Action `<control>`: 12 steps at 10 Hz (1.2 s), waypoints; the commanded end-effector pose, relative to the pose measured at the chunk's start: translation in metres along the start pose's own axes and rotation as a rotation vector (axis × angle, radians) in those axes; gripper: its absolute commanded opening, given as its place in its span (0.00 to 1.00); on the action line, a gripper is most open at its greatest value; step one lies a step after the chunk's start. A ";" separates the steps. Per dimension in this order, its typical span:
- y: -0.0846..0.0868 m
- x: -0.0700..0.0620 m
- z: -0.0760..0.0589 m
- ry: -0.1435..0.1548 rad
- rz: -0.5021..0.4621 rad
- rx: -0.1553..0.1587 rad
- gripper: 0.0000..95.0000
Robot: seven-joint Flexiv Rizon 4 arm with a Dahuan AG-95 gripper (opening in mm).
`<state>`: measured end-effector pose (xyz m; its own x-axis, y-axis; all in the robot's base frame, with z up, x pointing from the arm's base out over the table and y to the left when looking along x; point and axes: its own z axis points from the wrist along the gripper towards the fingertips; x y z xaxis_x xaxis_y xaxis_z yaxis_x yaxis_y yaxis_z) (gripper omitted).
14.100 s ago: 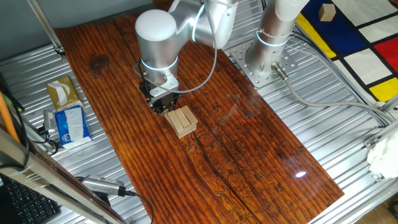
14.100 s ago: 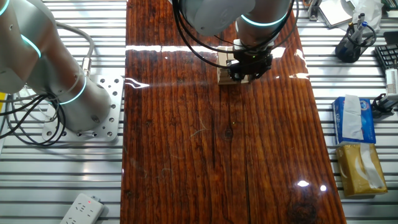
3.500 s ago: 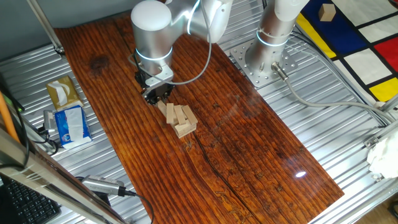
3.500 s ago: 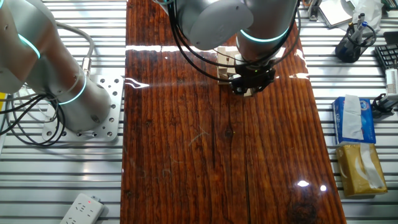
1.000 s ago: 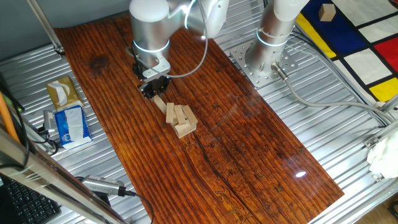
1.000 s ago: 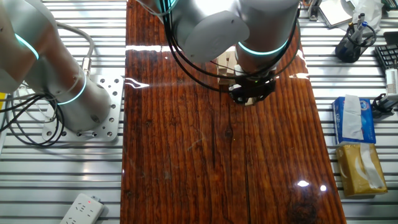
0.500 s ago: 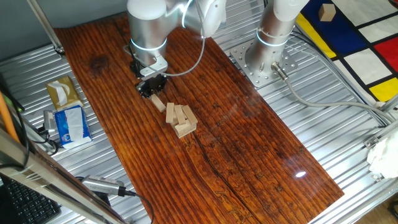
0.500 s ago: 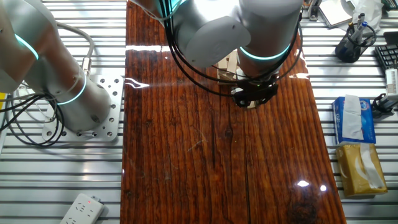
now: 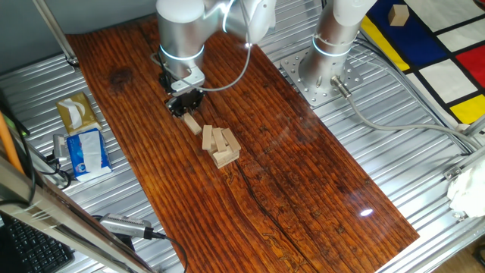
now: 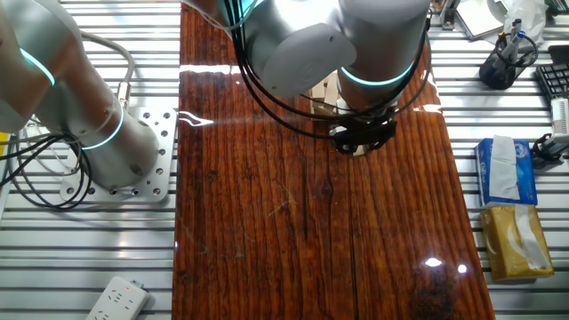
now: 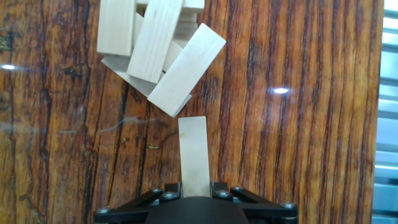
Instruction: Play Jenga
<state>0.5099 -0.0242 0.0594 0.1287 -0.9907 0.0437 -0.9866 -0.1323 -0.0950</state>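
the gripper (image 11: 194, 190) pinches the near end of one pale wooden bar (image 11: 193, 154), which is held level a little above the dark wooden table (image 9: 303, 182) and points toward the jenga pile (image 11: 157, 46). that pile sits just beyond the bar's far end, its top bars skewed and splayed apart, not touching the held bar.

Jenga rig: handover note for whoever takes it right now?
Claw: shut on the pulled bar, one end between the fingers, the rest pointing at the pile.
Jenga pile: on the wooden table, top bars skewed and fanned out, no longer squared; the bar is clear of it with a small gap.
Done: one bar is out of the pile.
Left: set that bar down, probably on top; the loose pile could topple if bumped.
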 end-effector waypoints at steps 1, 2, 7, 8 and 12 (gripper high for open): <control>0.001 0.003 0.000 -0.003 0.005 0.005 0.00; 0.000 0.004 0.000 -0.003 0.006 0.005 0.00; -0.002 0.006 0.000 0.007 0.010 0.014 0.00; -0.002 0.007 0.000 0.007 0.015 0.015 0.00; -0.002 0.007 0.000 0.006 0.032 0.016 0.00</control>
<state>0.5123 -0.0306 0.0600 0.0976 -0.9941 0.0466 -0.9885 -0.1023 -0.1115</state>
